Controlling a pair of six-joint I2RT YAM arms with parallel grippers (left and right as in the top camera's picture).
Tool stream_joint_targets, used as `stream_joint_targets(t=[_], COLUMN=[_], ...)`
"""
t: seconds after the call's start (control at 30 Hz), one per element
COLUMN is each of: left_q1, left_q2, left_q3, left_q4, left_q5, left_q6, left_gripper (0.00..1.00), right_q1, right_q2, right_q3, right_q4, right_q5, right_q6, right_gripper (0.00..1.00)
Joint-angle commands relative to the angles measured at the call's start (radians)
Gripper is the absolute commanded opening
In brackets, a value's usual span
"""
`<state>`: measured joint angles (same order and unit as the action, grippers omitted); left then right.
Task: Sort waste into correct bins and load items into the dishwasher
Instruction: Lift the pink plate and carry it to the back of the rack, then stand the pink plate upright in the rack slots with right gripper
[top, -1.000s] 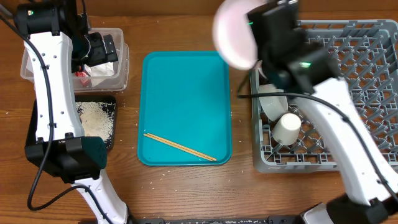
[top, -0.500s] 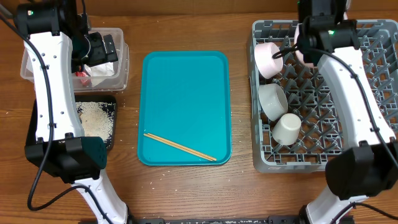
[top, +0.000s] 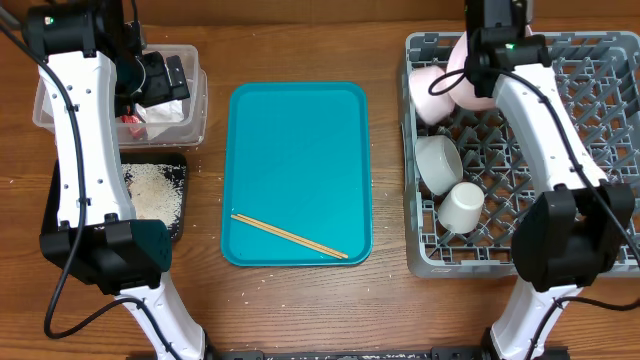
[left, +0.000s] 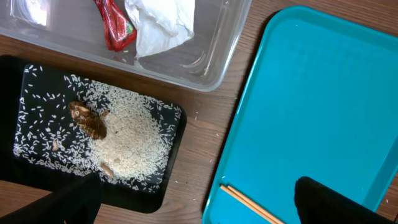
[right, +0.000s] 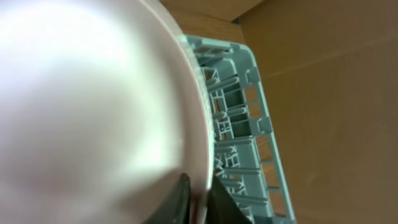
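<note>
Far left on the wooden counter (top: 390, 290), you had a clear plastic tub (top: 197, 112) at the back. It held a red crinkled wrapper (left: 112, 25) and, just beside it, a crumpled white napkin (left: 161, 25). In front of the tub lay a shallow black tray (left: 155, 186). A heap of white rice (left: 134, 140) sat inside it, with loose grains scattered across its floor. A small brown food scrap (left: 87, 119) rested at the left edge of the heap.

Your left gripper (top: 172, 78) hung above the tub. Its fingers were spread wide and held nothing.

In the middle lay a teal serving tray (top: 300, 150). A pair of thin wooden chopsticks (top: 290, 237) lay side by side on its near end, slanting down towards the right.

On the right stood the grey dish rack (top: 600, 110), with a grid floor and upright pegs. In its left column a white bowl (top: 438, 160) stood tilted on its side. A small white cup (top: 462, 207) lay just in front of the bowl.

At the rack's back left corner your right gripper (right: 199, 199) was clamped on the rim of a pale-pink plate (right: 93, 93), which it held on edge over the rack. A second pale-pink dish (top: 428, 92) stood just to the left of it. I could not tell whether the two touched.
</note>
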<state>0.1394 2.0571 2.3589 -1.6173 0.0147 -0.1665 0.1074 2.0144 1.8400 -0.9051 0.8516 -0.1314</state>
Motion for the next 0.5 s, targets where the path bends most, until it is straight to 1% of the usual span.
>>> stream_joint_targets(t=[0.0,0.07,0.3,0.47], left_q1=[0.000,0.000,0.000,0.000], left_q2=[-0.023,-0.023,-0.023,-0.023], left_q3=[0.013,0.013,0.013,0.013], left_q4=[-0.001,-0.001,-0.001,-0.001], left_q5=[0.004,0.004,0.004,0.004], left_q6=[-0.014,-0.014,-0.014,-0.014], left_gripper=[1.00,1.00,1.00,1.00], right_q1=[0.008,0.005,-0.001,-0.002], right_q2=[0.017,0.016,0.004,-0.055], right_q3=[0.005,0.008,0.008,0.008], right_q4=[0.008,0.018,0.025,0.064], right_q5=[-0.053,-0.053,-0.051,-0.019], right_q6=[0.017,0.041,0.046,0.053], right_gripper=[0.05,0.04,0.04,0.04])
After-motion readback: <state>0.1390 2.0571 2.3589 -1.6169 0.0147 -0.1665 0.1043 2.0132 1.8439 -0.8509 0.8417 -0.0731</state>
